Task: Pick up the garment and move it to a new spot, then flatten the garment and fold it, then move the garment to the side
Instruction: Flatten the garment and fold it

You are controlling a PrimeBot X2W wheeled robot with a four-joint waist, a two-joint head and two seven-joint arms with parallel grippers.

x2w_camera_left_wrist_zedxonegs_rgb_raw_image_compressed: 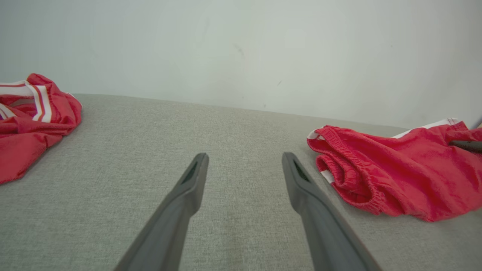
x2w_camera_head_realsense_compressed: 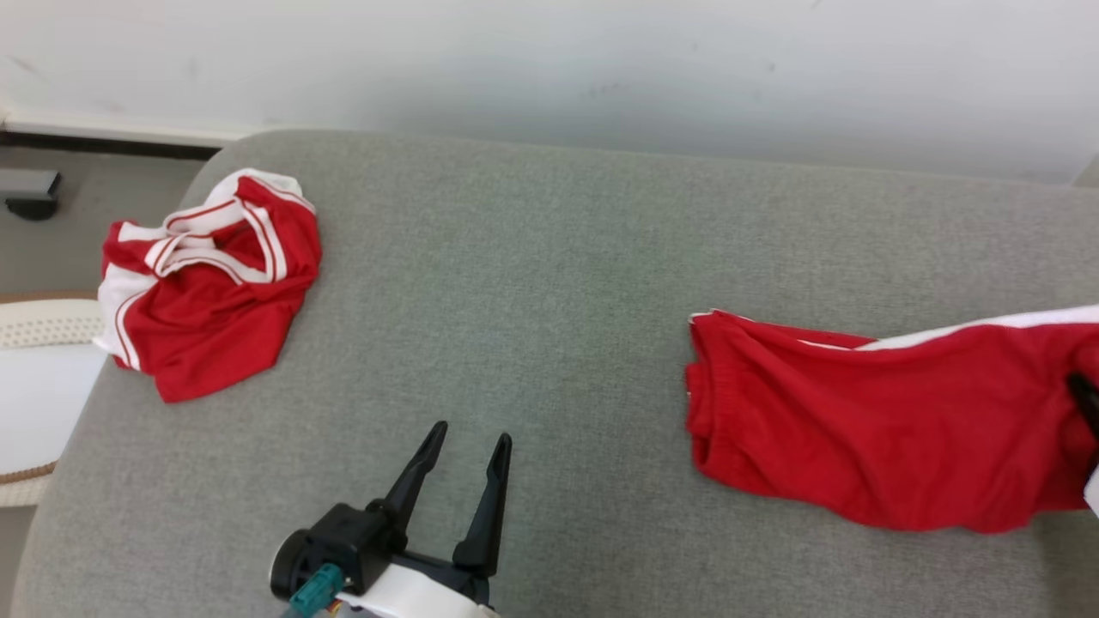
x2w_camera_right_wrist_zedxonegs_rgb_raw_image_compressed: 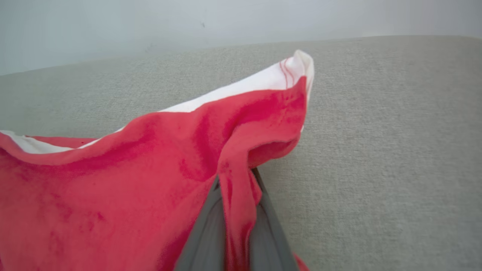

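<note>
Two dark fingers of the right gripper (x2w_camera_right_wrist_zedxonegs_rgb_raw_image_compressed: 236, 180) are pinched shut on a raised fold of the red shorts (x2w_camera_head_realsense_compressed: 876, 421), which lie at the right of the grey cushion (x2w_camera_head_realsense_compressed: 549, 283). Advised: lift until the waistband clears the cushion before carrying sideways, or the slack cloth may drag. The left gripper (x2w_camera_head_realsense_compressed: 472, 432) hovers near the front edge, jaws spread, holding nothing. Count: two grippers; two garments, the shorts and one crumpled red-and-white garment (x2w_camera_head_realsense_compressed: 210, 283), well apart.
</note>
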